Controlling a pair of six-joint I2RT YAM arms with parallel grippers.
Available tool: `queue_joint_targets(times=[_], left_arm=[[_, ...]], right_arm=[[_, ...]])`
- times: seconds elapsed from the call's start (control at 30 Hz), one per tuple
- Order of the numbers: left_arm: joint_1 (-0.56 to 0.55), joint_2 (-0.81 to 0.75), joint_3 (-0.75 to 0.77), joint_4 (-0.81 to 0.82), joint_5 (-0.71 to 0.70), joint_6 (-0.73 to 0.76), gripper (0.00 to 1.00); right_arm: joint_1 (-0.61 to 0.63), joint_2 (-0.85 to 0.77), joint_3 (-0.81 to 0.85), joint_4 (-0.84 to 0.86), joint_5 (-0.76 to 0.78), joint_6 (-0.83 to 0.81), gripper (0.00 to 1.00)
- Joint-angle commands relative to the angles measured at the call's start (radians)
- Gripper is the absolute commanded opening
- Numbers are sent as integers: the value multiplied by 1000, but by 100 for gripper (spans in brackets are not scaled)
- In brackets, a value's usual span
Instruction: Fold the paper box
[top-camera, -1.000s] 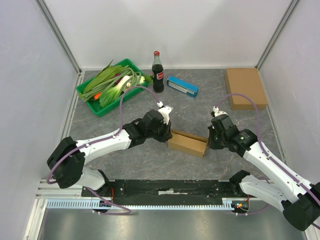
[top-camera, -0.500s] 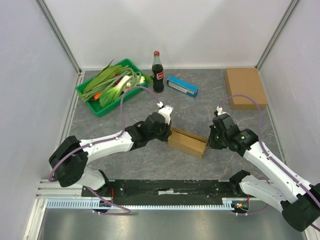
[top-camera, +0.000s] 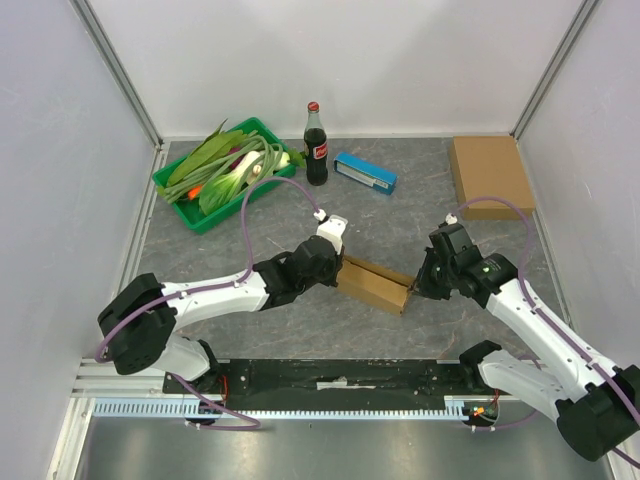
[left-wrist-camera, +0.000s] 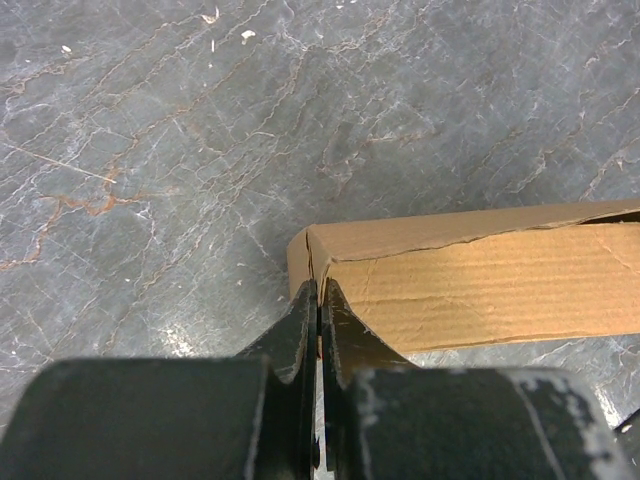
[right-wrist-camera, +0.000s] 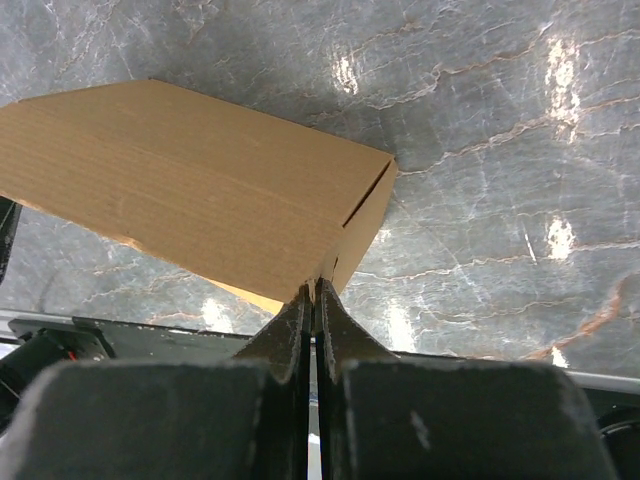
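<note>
The brown paper box (top-camera: 375, 283) is held up above the middle of the grey table, long and narrow, between the two arms. My left gripper (top-camera: 340, 263) is at its left end. In the left wrist view the jaws (left-wrist-camera: 318, 292) are shut on the thin cardboard edge at the corner of the box (left-wrist-camera: 480, 280). My right gripper (top-camera: 418, 287) is at the right end. In the right wrist view it (right-wrist-camera: 316, 290) is shut on the lower corner edge of the box (right-wrist-camera: 200, 190), whose end flap stands slightly ajar.
A green tray (top-camera: 172, 190) of vegetables stands at the back left, with a cola bottle (top-camera: 316, 145) and a blue packet (top-camera: 365, 172) next to it. A flat brown cardboard piece (top-camera: 490, 175) lies at the back right. A black rail (top-camera: 330, 378) runs along the near edge.
The left arm has stretched a little to the right and the right wrist has shifted slightly right and back. The box stays held between them, barely moved.
</note>
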Motion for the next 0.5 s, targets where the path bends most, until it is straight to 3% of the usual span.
queue_joint_targets(times=[0.0, 0.47], left_arm=[[-22, 25, -37, -60, 23, -29, 2], [-22, 11, -51, -60, 10, -34, 2]], right_arm=[[-5, 13, 6, 76, -133, 94, 0], [-45, -16, -24, 55, -124, 145, 0]])
